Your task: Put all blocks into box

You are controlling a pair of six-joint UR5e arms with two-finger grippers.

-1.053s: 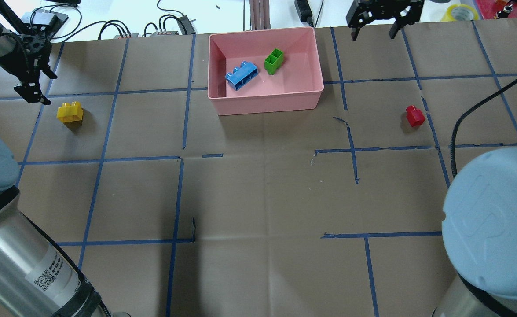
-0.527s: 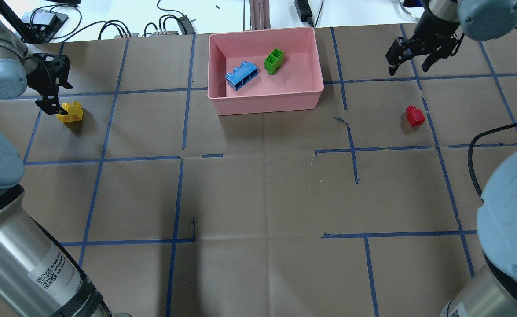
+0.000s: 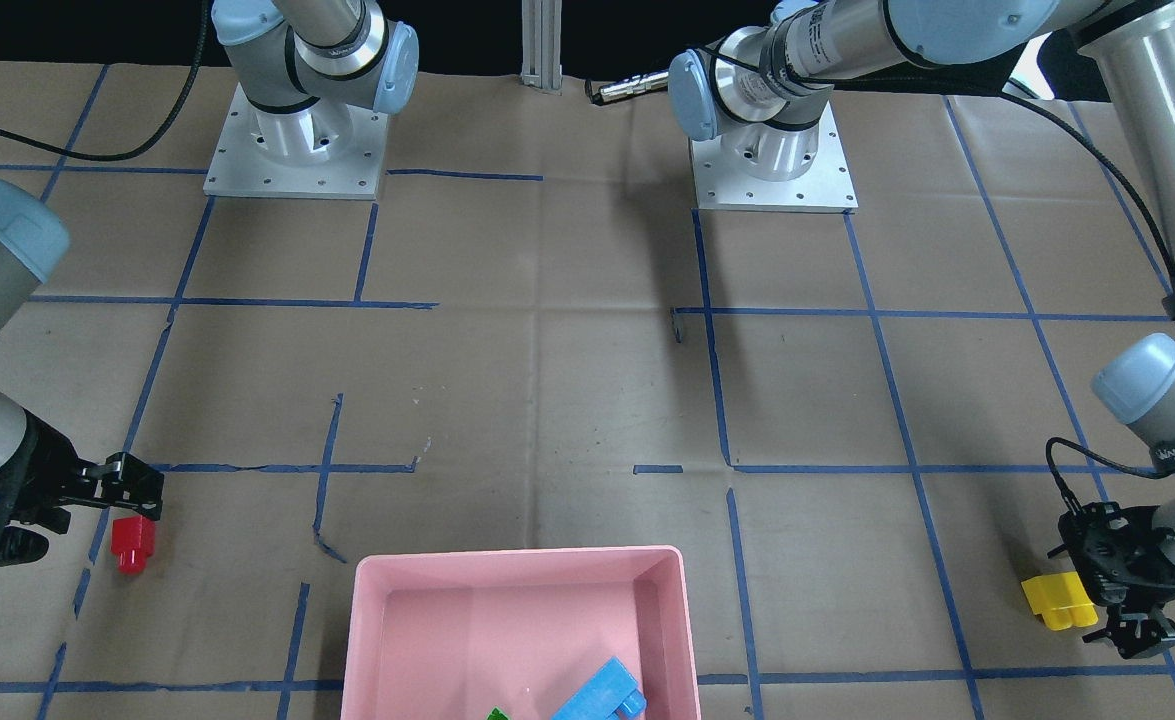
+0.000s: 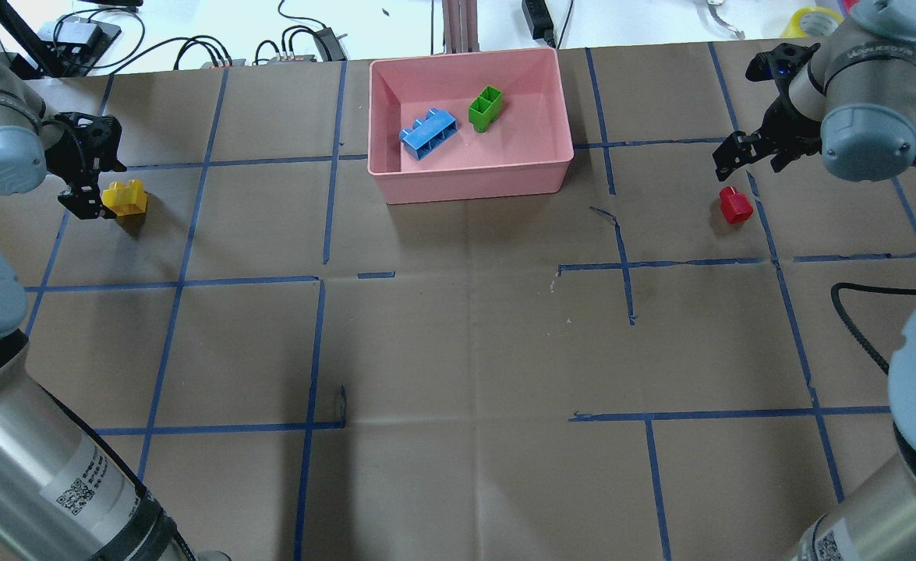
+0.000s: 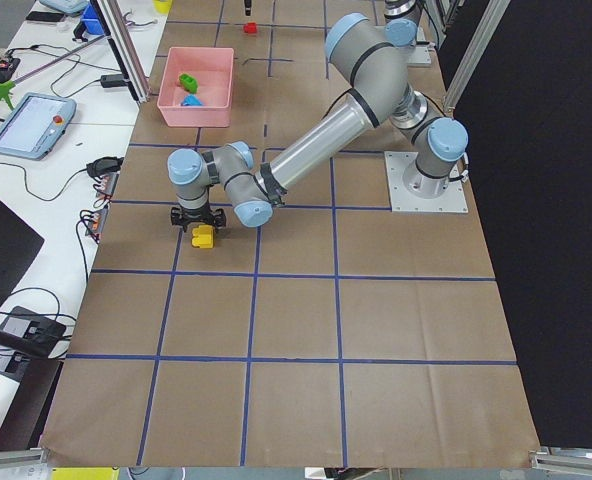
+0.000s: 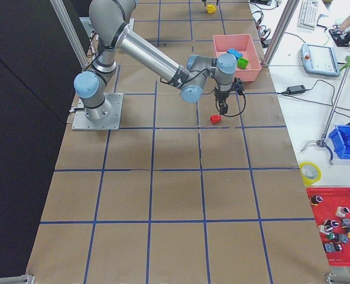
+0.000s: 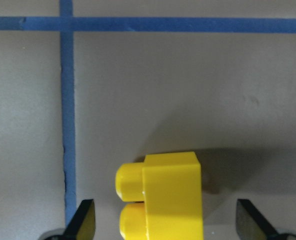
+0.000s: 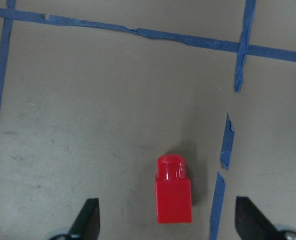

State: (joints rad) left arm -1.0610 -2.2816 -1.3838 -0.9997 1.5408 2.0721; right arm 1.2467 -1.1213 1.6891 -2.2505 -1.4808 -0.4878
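The pink box (image 4: 465,187) stands at the far middle of the table and holds the blue block (image 4: 429,133) and the green block (image 4: 485,107). It also shows in the front view (image 3: 517,565). The yellow block (image 4: 124,197) lies on the table at the far left. My left gripper (image 4: 95,183) is open and low over it. In the left wrist view the yellow block (image 7: 160,197) sits between the spread fingertips (image 7: 83,220). The red block (image 4: 735,206) lies at the far right. My right gripper (image 4: 750,160) is open just beyond and above it, and the red block (image 8: 173,195) shows between its fingers.
Blue tape lines cross the brown table cover. Cables and a power strip (image 4: 302,43) lie beyond the far edge, with a yellow tape roll (image 4: 816,19) at the far right. A black cable (image 4: 855,312) hangs by my right arm.
My left gripper has come down and closer around the yellow block. My right gripper has moved nearer and down from the far edge to just beyond the red block. The blocks have not moved.
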